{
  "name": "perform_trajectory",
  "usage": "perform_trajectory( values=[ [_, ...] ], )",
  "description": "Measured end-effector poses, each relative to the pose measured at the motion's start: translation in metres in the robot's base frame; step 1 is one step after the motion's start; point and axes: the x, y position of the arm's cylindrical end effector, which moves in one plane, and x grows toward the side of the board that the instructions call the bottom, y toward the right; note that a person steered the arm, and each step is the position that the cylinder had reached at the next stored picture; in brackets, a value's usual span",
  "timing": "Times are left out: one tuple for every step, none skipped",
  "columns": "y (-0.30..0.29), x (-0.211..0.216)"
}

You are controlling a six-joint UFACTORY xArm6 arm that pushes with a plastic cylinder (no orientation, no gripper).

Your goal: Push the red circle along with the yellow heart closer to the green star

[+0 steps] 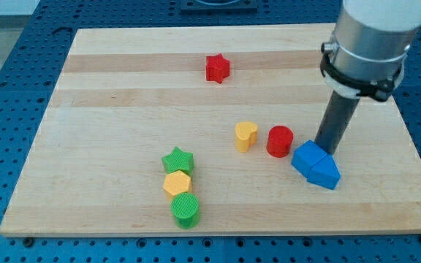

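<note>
Red circle (pixel 279 140): upright on the board (pixel 123 88), just beside the yellow heart (pixel 245 136), which lies to its view-left; the two look a hair apart rather than touching. Green star (pixel 177 159): well to the view's left of the red circle and a little lower, heading a close column of yellow hexagon (pixel 177 183) and green circle (pixel 186 209) below it. We judge the task barely begun: the pair is together, but the whole gap to the star remains. Our tip (pixel 327 150): just to the view's right of the red circle, apart from it, its very end hidden behind the blue block (pixel 316 166) that sits at its foot. We carry a bare rod, so no fingers to report. Red star (pixel 217 68): far above the red circle, uninvolved.
</note>
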Motion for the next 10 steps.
perform_trajectory(
  values=[
    [-0.039,-0.011],
    [-0.083,-0.017],
    [-0.093,-0.017],
    [-0.061,-0.033],
    [-0.047,-0.062],
    [-0.063,-0.062],
    [-0.089,-0.055],
    [-0.118,-0.044],
    [-0.135,-0.029],
    [-0.137,-0.006]
  ],
)
